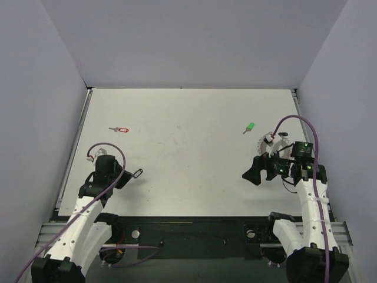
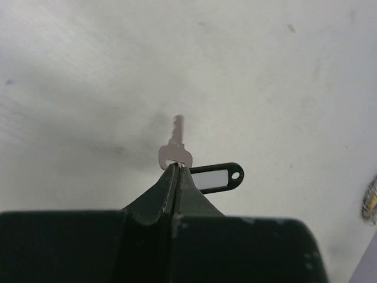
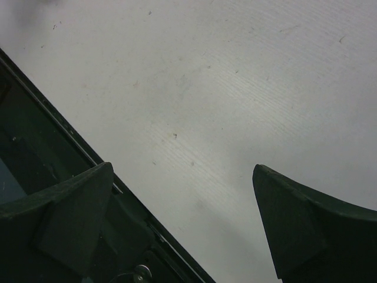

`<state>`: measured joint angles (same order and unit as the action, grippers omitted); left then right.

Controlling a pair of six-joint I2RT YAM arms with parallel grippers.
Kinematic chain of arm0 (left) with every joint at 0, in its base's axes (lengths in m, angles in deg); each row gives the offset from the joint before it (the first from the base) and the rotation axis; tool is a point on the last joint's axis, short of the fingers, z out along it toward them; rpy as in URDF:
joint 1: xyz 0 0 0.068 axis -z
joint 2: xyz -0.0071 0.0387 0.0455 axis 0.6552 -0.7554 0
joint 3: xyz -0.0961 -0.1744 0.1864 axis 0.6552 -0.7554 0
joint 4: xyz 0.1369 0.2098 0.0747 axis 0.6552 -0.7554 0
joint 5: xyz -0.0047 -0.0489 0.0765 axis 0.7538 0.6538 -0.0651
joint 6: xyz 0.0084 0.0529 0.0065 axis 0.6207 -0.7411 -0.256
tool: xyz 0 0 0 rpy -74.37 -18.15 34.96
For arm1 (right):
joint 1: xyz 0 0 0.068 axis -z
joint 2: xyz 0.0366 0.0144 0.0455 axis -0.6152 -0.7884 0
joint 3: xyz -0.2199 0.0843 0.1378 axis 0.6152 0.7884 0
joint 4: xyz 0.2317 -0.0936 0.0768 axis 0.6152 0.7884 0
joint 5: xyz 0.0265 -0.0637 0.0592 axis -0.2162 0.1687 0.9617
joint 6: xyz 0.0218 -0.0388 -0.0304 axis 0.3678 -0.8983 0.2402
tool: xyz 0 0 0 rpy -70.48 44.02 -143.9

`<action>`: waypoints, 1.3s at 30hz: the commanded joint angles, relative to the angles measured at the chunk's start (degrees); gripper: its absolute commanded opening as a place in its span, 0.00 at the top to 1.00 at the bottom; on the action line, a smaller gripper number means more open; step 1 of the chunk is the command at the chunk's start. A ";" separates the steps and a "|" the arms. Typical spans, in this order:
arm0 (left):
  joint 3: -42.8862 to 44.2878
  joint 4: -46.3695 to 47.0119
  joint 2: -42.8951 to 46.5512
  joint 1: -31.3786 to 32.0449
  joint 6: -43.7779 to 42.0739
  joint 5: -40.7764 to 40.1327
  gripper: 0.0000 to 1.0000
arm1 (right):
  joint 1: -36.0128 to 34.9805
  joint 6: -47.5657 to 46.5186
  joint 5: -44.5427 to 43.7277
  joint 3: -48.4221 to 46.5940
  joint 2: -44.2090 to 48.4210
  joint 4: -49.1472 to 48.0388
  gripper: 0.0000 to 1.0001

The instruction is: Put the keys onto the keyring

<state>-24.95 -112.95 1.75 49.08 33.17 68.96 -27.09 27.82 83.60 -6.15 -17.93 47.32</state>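
Observation:
My left gripper is shut on a small silver key by its head, with the blade pointing away. A dark plastic tag with a white label hangs from this key, and shows in the top view. A key with a red head lies at the far left. A key with a green head lies at the far right. The keyring, a spiky silver arc, lies just beyond my right arm and is partly hidden by it. My right gripper is open and empty over bare table.
The dark rail of the table's near edge runs under my right gripper's left finger. Grey walls enclose the table on three sides. A blurred silvery-yellow thing shows at the right edge of the left wrist view.

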 commanded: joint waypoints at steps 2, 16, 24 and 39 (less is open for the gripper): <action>6.44 11.76 3.11 1.34 -17.67 25.19 1.00 | -7.85 -17.93 2.79 -6.48 -1.58 12.67 0.01; 22.09 31.36 -18.50 40.80 -65.49 26.30 1.00 | -29.85 -41.98 6.81 -24.77 -18.28 31.77 0.10; 15.15 55.96 -25.63 43.27 -63.66 34.64 1.00 | -29.77 -27.76 5.17 -20.66 -18.29 20.03 0.22; 10.75 68.82 -26.70 50.39 -56.55 33.34 1.00 | -32.31 -35.56 1.20 -19.59 -14.86 14.55 0.37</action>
<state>-13.04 -49.85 -27.47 97.51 -25.58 104.02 -57.60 -2.54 83.10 -24.25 -34.28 59.86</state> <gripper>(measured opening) 0.019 0.662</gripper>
